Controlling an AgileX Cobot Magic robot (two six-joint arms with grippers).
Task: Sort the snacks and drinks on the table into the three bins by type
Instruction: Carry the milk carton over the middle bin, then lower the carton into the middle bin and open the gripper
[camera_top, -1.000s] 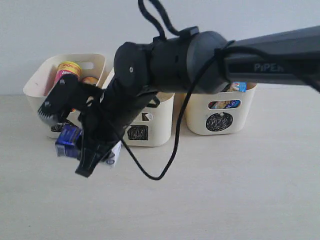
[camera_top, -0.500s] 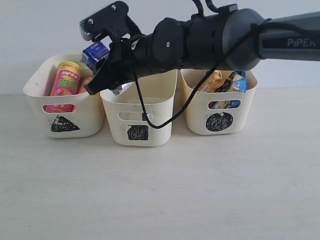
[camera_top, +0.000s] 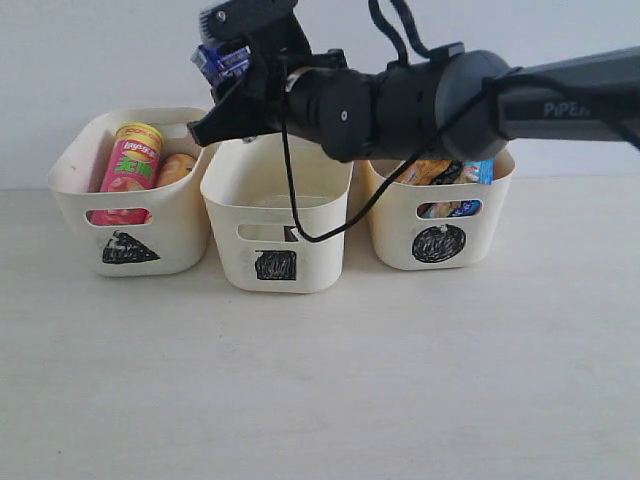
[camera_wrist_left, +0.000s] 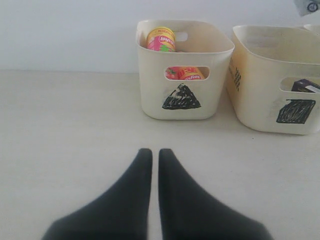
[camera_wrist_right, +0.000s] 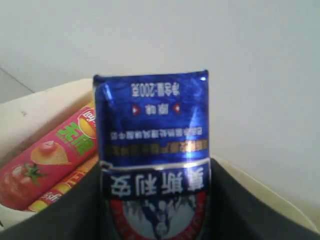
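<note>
Gripping carton (camera_wrist_right: 152, 125), right hand (camera_top: 230, 68); label (camera_wrist_right: 154, 186) perhaps wrist-view only.

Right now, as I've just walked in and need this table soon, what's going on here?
The right arm's fingers hold a blue drink pack in the air above the bins, near where the triangle bin and square bin meet. Chip tubes stand in the triangle bin, and bags sit in the circle bin. The left arm's fingers are shut and empty, low over the table.
</note>
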